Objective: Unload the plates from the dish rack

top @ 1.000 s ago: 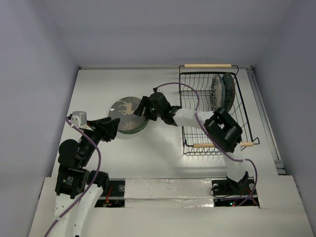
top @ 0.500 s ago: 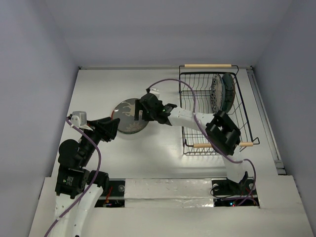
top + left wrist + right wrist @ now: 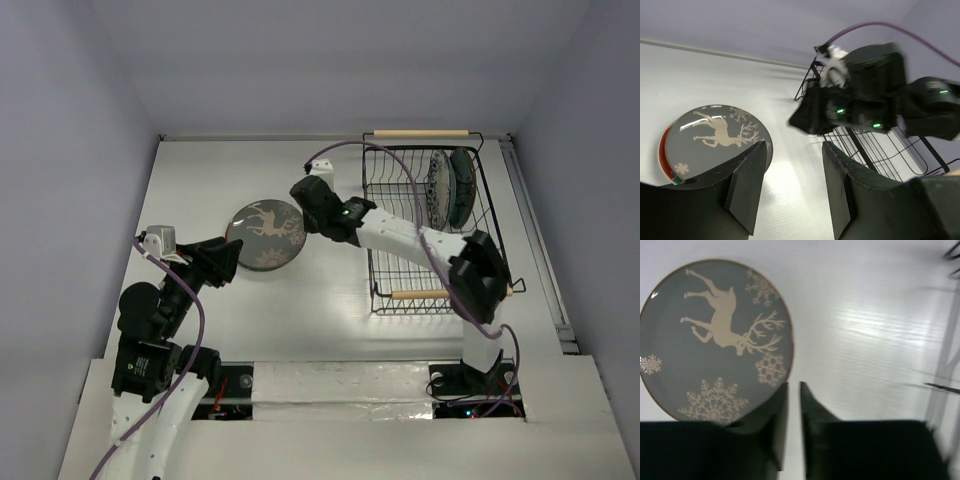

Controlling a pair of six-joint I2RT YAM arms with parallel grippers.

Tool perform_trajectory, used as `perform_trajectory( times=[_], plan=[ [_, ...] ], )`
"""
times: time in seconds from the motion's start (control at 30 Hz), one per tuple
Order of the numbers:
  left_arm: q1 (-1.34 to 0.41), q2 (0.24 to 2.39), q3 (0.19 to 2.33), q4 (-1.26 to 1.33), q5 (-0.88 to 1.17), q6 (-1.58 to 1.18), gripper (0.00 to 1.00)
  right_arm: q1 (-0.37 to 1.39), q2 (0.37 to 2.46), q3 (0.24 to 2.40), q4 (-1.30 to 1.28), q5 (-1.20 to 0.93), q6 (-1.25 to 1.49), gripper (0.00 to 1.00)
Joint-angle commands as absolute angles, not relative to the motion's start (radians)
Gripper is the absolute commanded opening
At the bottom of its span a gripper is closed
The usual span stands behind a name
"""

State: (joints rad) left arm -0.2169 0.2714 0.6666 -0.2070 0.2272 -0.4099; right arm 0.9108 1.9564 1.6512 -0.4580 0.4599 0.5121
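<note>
The right tool (image 3: 794, 388) has let go of the deer plate (image 3: 265, 234) and pulled back off its right edge toward the dish rack (image 3: 420, 133). A second ago it sat over that rim. Its jaws have since drawn in to a narrow slit with nothing between them. The plate now lies flat near the middle of the desk, left of the rack, on top of at least one other plate, so I count at least two unloaded. Two are left, the blue floral plate (image 3: 437, 185) and the teal plate (image 3: 462, 186), standing on edge side by side at the rack's far right end.

My left tool (image 3: 794, 148) hangs near the plate's near-left side, jaws well apart and empty.

Only the top view shows those two plates. The right wrist view shows the tool tips just clear of the deer plate's rim. The left wrist view alone shows a red sliver under the plate's left edge, the rim of a plate beneath it.
</note>
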Motion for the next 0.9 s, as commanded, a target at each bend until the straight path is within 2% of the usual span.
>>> perform_trajectory(
  times=[0.0, 0.07, 0.23, 0.4, 0.43, 0.47, 0.53, 0.57, 0.6, 0.67, 0.87],
  plan=[
    [-0.224, 0.27, 0.66, -0.163, 0.235, -0.414, 0.45, 0.904, 1.719, 1.622, -0.494, 0.679, 0.45, 0.11],
    [-0.224, 0.272, 0.66, -0.16, 0.238, -0.414, 0.45, 0.882, 1.636, 1.589, -0.499, 0.739, 0.416, 0.0],
    [-0.224, 0.268, 0.66, -0.158, 0.241, -0.414, 0.45, 0.735, 1.415, 1.485, -0.541, 0.788, 0.336, 0.0],
    [-0.224, 0.27, 0.658, -0.158, 0.242, -0.414, 0.45, 0.557, 1.309, 1.388, -0.569, 0.819, 0.298, 0.01],
    [-0.224, 0.27, 0.658, -0.156, 0.244, -0.414, 0.45, 0.526, 1.301, 1.378, -0.569, 0.799, 0.285, 0.04],
    [-0.224, 0.271, 0.658, -0.155, 0.244, -0.413, 0.45, 0.473, 1.296, 1.362, -0.571, 0.779, 0.281, 0.17],
    [-0.224, 0.272, 0.658, -0.155, 0.245, -0.414, 0.45, 0.431, 1.31, 1.356, -0.575, 0.735, 0.262, 0.32],
    [-0.224, 0.272, 0.658, -0.156, 0.245, -0.414, 0.45, 0.411, 1.336, 1.358, -0.577, 0.735, 0.258, 0.44],
    [-0.224, 0.272, 0.658, -0.156, 0.245, -0.414, 0.45, 0.402, 1.348, 1.359, -0.569, 0.733, 0.252, 0.5],
    [-0.224, 0.27, 0.658, -0.156, 0.242, -0.414, 0.45, 0.391, 1.38, 1.367, -0.565, 0.701, 0.238, 0.56],
    [-0.224, 0.268, 0.66, -0.161, 0.236, -0.414, 0.45, 0.336, 1.537, 1.425, -0.589, 0.721, 0.239, 0.55]
  ],
)
